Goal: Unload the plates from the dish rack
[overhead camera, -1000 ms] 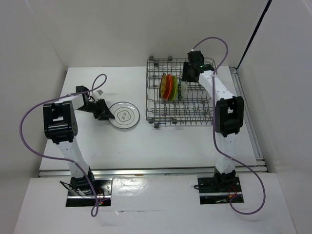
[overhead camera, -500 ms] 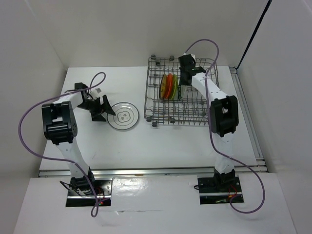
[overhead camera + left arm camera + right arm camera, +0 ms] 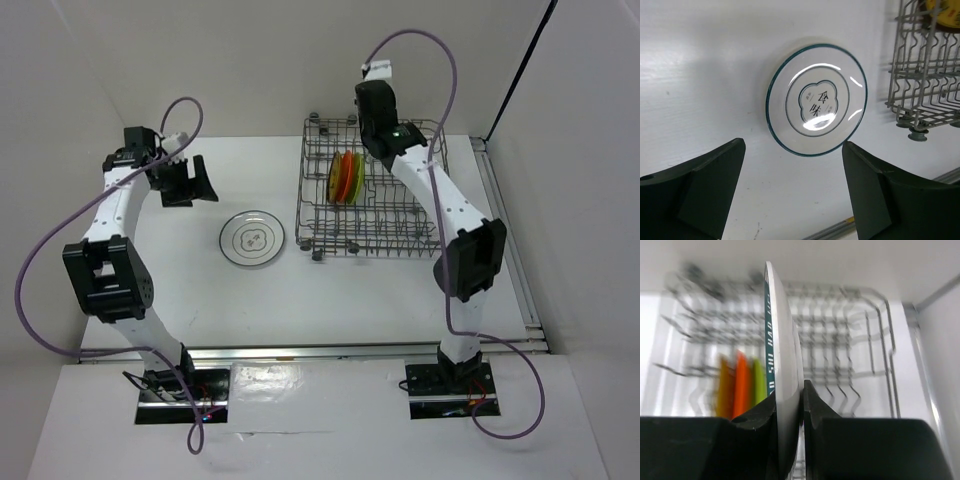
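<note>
A white plate with a thin dark ring (image 3: 253, 240) (image 3: 816, 100) lies flat on the table. My left gripper (image 3: 192, 183) (image 3: 794, 150) hangs open above and to the left of it, holding nothing. Over the grey wire dish rack (image 3: 400, 215) (image 3: 850, 340), my right gripper (image 3: 373, 150) (image 3: 788, 397) is shut on the edge of a white plate with a dark blue patterned rim (image 3: 782, 355), held upright. Amber (image 3: 725, 385), orange (image 3: 741, 382) and lime green (image 3: 758, 380) plates stand on edge in the rack (image 3: 925, 75), in its left half (image 3: 345, 177).
White walls close in the table on the left, back and right. A metal rail (image 3: 310, 350) runs along the near edge. The rack rests on small wheels (image 3: 917, 134), and the right part of the rack holds only tines.
My left gripper opened, let go of the ringed plate and rose back to the left. My right gripper shut on the blue-rimmed plate and lifted it above the rack.
</note>
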`<state>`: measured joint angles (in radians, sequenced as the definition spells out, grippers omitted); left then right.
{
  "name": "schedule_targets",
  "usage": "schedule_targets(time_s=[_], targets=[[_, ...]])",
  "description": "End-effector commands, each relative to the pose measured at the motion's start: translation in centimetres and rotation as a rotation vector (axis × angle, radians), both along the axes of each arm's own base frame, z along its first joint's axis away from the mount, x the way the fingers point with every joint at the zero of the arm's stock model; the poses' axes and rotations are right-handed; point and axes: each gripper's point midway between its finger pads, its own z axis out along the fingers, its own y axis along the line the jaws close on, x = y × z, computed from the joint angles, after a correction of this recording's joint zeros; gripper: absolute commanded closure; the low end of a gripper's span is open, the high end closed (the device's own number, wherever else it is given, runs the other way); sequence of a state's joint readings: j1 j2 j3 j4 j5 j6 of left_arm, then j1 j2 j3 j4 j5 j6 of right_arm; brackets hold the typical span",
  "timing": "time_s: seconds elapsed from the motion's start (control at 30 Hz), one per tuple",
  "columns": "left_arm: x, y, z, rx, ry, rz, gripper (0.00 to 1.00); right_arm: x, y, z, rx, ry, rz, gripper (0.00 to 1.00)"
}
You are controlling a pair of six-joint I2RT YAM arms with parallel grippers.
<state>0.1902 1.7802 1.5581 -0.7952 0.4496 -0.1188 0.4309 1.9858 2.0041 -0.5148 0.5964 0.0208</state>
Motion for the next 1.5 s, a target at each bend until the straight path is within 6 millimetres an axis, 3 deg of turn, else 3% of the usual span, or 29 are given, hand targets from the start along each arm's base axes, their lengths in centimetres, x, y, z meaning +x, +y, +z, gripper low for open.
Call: schedule_targets(time_s=[0.0,0.07,0.1,0.17,0.23,0.27,0.4,0.43,0.5,0.67,0.77,0.83,0.87,0.93,0.97,1.03,1.07,1.17,1.2,1.23,1.33,1.37,1.47], targets=[[0.3,-0.3,5.1,0.095,-0.152,-0.082,0.08,-1.6,2.4,13.2,0.139,-0.296,0.135,1.0],[-0.3,-1.9,7.3,0.066,-0.202,-0.173,0.08,-3.0,7.4,13.1,0.291,-0.253,0.374,1.0],[-0.5,-2.8,8.4,0.055,-0.227,-0.21,0.08,-4.6,11.8,12.6,0.381,-0.202,0.616,1.0],[-0.7,-4.8,10.8,0.004,-0.286,-0.29,0.08,-6.5,15.1,10.8,0.525,-0.116,0.764,1.0],[-1.3,-6.2,12.5,-0.035,-0.326,-0.332,0.08,-8.7,18.1,10.8,0.637,-0.082,0.947,1.0],[-1.3,-6.3,13.1,-0.039,-0.339,-0.322,0.09,-9.1,18.9,9.2,0.692,-0.029,0.97,1.0],[-2.0,-8.2,13.7,-0.052,-0.418,-0.355,0.09,-12.0,21.5,7.7,0.799,0.045,1.164,1.0],[-2.0,-8.5,13.3,-0.054,-0.418,-0.364,0.09,-13.5,22.4,8.3,0.821,0.045,1.256,1.0],[-1.9,-8.8,12.9,-0.008,-0.427,-0.37,0.09,-14.3,23.5,7.2,0.87,0.107,1.29,1.0],[-1.5,-8.7,12.0,0.018,-0.412,-0.336,0.09,-16.5,25.3,7.0,0.889,0.126,1.401,1.0],[-2.5,-9.9,11.7,-0.034,-0.395,-0.388,0.09,-17.7,26.3,6.7,0.901,0.151,1.429,1.0],[-2.9,-10.2,11.5,-0.056,-0.379,-0.4,0.13,-18.2,26.7,5.4,0.915,0.183,1.439,1.0],[-2.9,-10.2,11.5,-0.056,-0.379,-0.4,0.18,-18.4,26.8,5.3,0.925,0.19,1.453,1.0],[-3.3,-10.6,11.5,-0.078,-0.376,-0.423,0.42,-18.8,27.2,5.1,0.926,0.198,1.472,1.0],[-3.5,-10.8,12.0,-0.09,-0.379,-0.431,0.66,-18.9,27.2,4.8,0.921,0.205,1.47,1.0],[-3.9,-10.8,13.4,-0.104,-0.408,-0.446,0.93,-18.5,27.2,4.6,0.922,0.209,1.438,1.0],[-4.0,-10.9,13.8,-0.107,-0.415,-0.459,1.0,-18.3,27.2,4.3,0.924,0.218,1.416,1.0],[-4.1,-10.5,13.9,-0.101,-0.412,-0.452,1.0,-17.9,27.5,3.3,0.899,0.214,1.383,1.0],[-4.0,-10.0,14.0,-0.104,-0.407,-0.433,1.0,-18.0,27.4,2.9,0.902,0.239,1.371,0.97],[-4.0,-9.3,13.8,-0.103,-0.396,-0.414,1.0,-17.7,27.4,3.8,0.891,0.215,1.365,0.81],[-3.7,-7.1,13.1,-0.1,-0.365,-0.351,1.0,-16.0,27.1,2.7,0.829,0.227,1.275,0.48],[-3.7,-6.1,12.5,-0.085,-0.34,-0.319,1.0,-15.4,26.9,4.2,0.809,0.194,1.253,0.33],[-2.9,-2.2,8.9,-0.03,-0.246,-0.22,1.0,-13.7,25.0,5.2,0.726,0.156,1.086,0.26]])
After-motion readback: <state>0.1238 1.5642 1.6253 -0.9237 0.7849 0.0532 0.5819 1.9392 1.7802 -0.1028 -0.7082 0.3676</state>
